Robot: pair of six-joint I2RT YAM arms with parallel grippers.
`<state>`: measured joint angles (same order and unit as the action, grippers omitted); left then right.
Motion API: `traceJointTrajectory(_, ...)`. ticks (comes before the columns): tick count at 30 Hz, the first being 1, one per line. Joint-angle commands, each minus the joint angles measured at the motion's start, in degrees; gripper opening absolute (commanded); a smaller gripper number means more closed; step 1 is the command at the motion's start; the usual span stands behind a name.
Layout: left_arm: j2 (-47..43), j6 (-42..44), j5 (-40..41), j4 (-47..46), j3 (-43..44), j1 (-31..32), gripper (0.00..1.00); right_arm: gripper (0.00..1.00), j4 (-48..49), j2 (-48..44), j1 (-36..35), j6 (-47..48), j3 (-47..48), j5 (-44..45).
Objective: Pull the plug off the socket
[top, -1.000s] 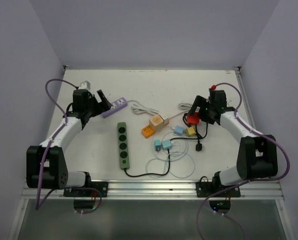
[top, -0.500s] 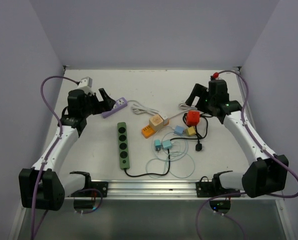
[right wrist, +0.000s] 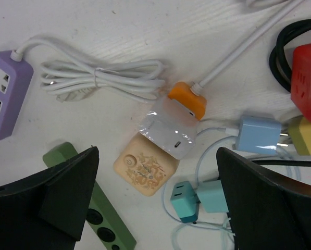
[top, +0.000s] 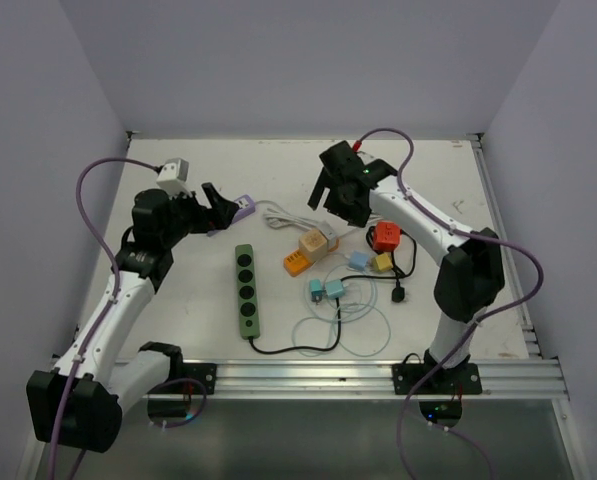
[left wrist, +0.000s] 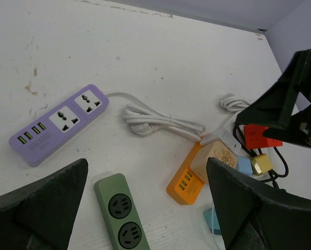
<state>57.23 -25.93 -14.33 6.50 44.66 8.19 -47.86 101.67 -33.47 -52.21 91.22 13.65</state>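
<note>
The white plug point(right wrist: 168, 130) sits in the orange socket point(right wrist: 188, 100) mid-counter point(right wrist: 145, 21), with a tan cube point(right wrist: 145, 165) touching its other side. The right gripper point(right wrist: 158, 150) hangs straight above it, jaws spread wide and empty. The plug lies just off the middle of the gap. That row of three runs slantwise to the gap, so I'd guess a wrist turn comes before closing. The left gripper point(left wrist: 147, 162), also spread and empty, hovers nearer the purple strip point(left wrist: 59, 124), farther from the plug.
</note>
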Motion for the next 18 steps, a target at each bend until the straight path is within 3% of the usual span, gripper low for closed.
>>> traceJointTrajectory(1, -1.9, 1.1, 2.1, -0.9, 0.6, 2.4, 0.99, 0.99, -10.3, 4.8, -2.6, -8.1, 9.8, 6.0)
traceJointTrajectory(6, -4.1, 3.6, 7.6, 1.4, 1.8, 5.7, 1.0, 0.99, -14.3, 9.6, -3.9, -14.8, 13.7, 8.1)
traceJointTrajectory(18, -6.4, 4.3, 10.0, 2.1, 1.9, 7.0, 1.0, 0.99, -11.0, 6.4, -3.8, -21.6, 3.8, 10.0)
